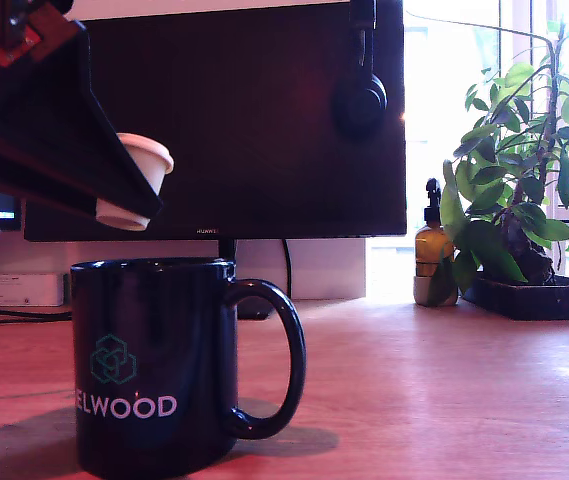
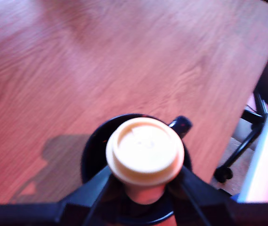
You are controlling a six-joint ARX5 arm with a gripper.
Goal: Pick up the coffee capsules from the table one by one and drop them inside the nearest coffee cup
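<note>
The wooden table (image 1: 444, 380) carries the black ELWOOD mug (image 1: 154, 370) near its edge, handle toward the exterior view's right, mouth open upward. Above the mug hangs the gripper (image 2: 145, 181), its dark fingers (image 1: 114, 170) clenched on a cream coffee capsule (image 1: 142, 178). The capsule sits tilted, clear of the rim; in the wrist view it lies directly over the mug's opening, presumably lined up so that releasing it drops it inside

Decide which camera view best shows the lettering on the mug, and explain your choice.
The exterior view: the coffee cup is seen side-on, its logo and pale lettering facing the camera. The wrist view looks down on it, showing only rim and handle behind the held coffee capsule.
</note>
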